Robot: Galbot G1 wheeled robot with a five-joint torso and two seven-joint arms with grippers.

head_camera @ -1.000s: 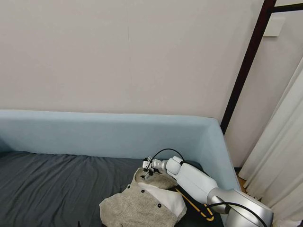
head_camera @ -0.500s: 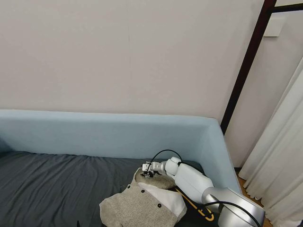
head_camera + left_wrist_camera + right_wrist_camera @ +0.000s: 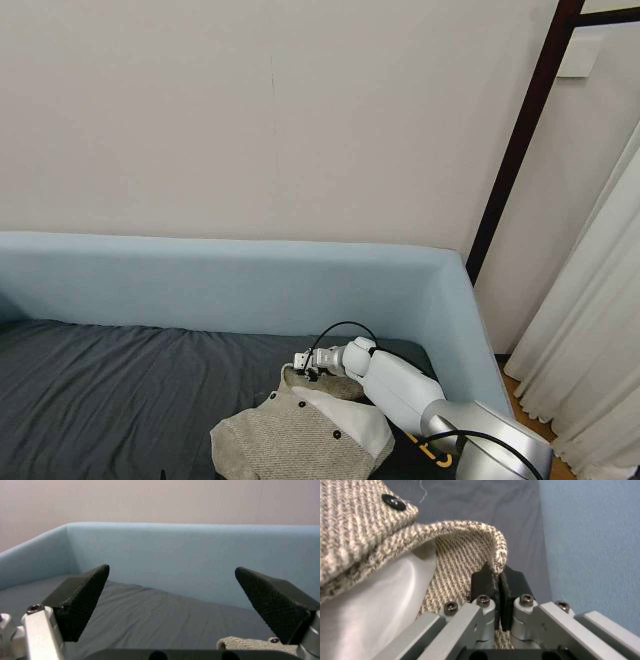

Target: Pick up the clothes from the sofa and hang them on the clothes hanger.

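1. jacket (image 3: pixel 300 432): lies crumpled on the dark seat of the sofa (image 3: pixel 200 285), near its right end, with the white lining exposed.
2. right gripper (image 3: pixel 309 365): at the jacket's far edge, jaws clamped together on the woven hem.
3. left gripper (image 3: pixel 171 571): above the seat, jaws spread wide, holding nothing.

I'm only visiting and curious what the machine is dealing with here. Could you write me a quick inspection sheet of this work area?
Surface: sofa, light blue back, dark grey seat.
Job's things: tweed jacket crumpled on the seat near the sofa's right end.
Clutter: yellow object partly hidden under the right arm; cannot tell what.
Grippers: right gripper shut on the jacket's edge; left gripper open above the seat.
Cables: black cable looped at the right wrist.
Surroundings: wall, dark post, white curtain.
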